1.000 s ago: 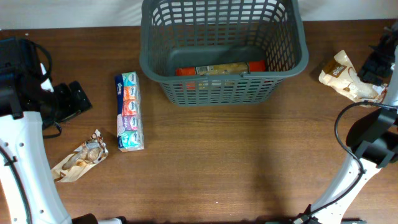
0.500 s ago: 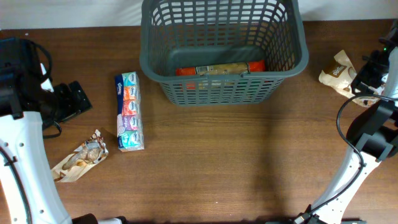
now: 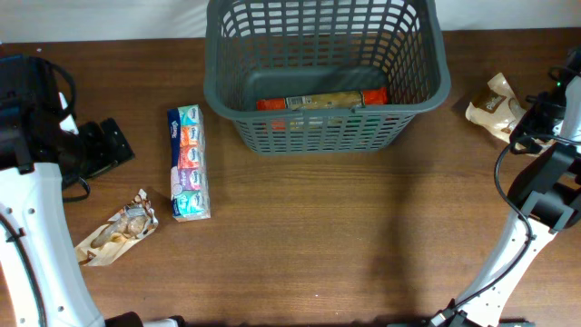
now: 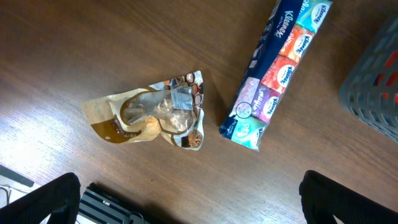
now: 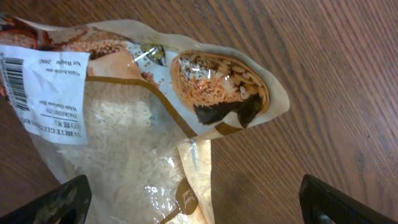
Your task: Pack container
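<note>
Hovering above the rice bag (image 3: 493, 109) at the overhead view's right edge, the right end effector (image 5: 196, 202) stands wide apart, likely to straddle it. The left end effector (image 4: 189, 199) is spread too; the shopping basket (image 3: 318, 132) sits top centre

Basket (image 3: 419, 56) at 12 o'clock with packet (image 3: 320, 100) inside, tissue pack (image 3: 188, 163) at 9, pouch (image 3: 118, 227) at 8, rice bag (image 3: 495, 109) at 2.

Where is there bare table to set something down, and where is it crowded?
Free: the broad wood in front of the basket, between tissue pack and right arm. Crowded: left side, tissue pack beside brown pouch; far right, around the rice bag.
</note>
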Robot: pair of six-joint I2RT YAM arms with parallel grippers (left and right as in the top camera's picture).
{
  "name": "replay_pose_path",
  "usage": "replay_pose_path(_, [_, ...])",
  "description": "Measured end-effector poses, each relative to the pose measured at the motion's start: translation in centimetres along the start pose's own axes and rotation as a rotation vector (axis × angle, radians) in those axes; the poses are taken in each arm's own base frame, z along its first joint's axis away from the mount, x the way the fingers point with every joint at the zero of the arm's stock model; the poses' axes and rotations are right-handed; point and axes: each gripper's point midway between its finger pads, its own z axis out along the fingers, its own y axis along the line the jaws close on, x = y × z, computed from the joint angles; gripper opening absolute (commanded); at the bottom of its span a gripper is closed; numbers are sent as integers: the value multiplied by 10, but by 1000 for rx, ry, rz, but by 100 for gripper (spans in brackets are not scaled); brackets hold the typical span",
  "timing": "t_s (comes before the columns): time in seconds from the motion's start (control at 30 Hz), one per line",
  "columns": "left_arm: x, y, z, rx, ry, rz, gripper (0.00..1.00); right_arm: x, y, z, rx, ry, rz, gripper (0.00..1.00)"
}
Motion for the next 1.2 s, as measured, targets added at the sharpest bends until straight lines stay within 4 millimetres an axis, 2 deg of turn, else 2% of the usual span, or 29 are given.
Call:
replay_pose_path(0.3, [0,0,0,0,0,0,99,1,6,1,-25,5,2,99])
replay_pose_path(0.5, [0,0,0,0,0,0,99,5,32,0,-126,22,-29,99])
replay_pose_path(0.87, [0,0,0,0,0,0,99,6,31,7,-114,22,-32,99])
replay_pose_path(1.07, [0,0,0,0,0,0,99,12,22,39,-46,49,-35,99])
replay_pose_path(1.2, [0,0,0,0,0,0,99,13,19,40,-30,62,-34,99])
